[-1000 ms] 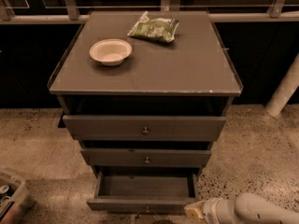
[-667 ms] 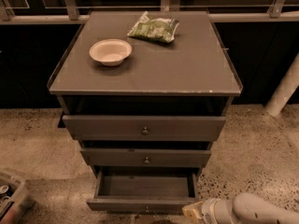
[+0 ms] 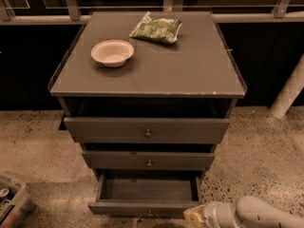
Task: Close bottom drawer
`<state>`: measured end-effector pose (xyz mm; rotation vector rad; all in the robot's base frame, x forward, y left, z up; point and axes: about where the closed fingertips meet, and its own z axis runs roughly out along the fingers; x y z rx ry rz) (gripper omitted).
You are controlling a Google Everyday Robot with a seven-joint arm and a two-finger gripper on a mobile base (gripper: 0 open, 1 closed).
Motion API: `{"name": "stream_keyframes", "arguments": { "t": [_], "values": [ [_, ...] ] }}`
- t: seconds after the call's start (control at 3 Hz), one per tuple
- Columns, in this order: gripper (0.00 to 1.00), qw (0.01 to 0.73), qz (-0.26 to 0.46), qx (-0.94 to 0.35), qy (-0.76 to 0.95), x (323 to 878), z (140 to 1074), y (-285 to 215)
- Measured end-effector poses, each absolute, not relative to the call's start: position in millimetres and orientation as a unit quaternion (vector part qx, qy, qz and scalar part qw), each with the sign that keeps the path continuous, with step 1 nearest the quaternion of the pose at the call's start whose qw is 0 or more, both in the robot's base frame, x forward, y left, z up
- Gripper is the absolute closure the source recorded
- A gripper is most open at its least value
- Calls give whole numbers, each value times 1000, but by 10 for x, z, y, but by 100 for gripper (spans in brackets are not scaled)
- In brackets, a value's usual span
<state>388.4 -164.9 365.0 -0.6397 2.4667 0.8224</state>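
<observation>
The grey cabinet [image 3: 147, 70] has three drawers. The bottom drawer [image 3: 147, 207] is pulled out, its empty inside visible, its front at the lower edge of the view. The middle drawer [image 3: 149, 160] and the top drawer [image 3: 147, 129] stand slightly out. My gripper [image 3: 194, 215] is at the bottom right, just at the right end of the bottom drawer's front, at the end of the white arm [image 3: 256, 214].
A white bowl [image 3: 112, 52] and a green snack bag [image 3: 156, 28] lie on the cabinet top. A bin [image 3: 10, 204] with items stands on the speckled floor at lower left. A white pole [image 3: 289, 91] leans at the right. Dark glass panels run behind.
The gripper has shifted slightly left toward the bottom drawer's front. The drawers have not visibly moved.
</observation>
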Motion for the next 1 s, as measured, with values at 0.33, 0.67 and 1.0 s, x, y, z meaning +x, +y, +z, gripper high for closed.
{"name": "stream_keyframes", "arguments": {
  "t": [0.33, 0.67, 1.0],
  "values": [
    [100, 238, 325, -237, 884, 4037, 3350, -1586],
    [100, 231, 345, -216, 884, 4263, 2772, -1558],
    [100, 229, 347, -214, 884, 4251, 2737, -1536]
  ]
}}
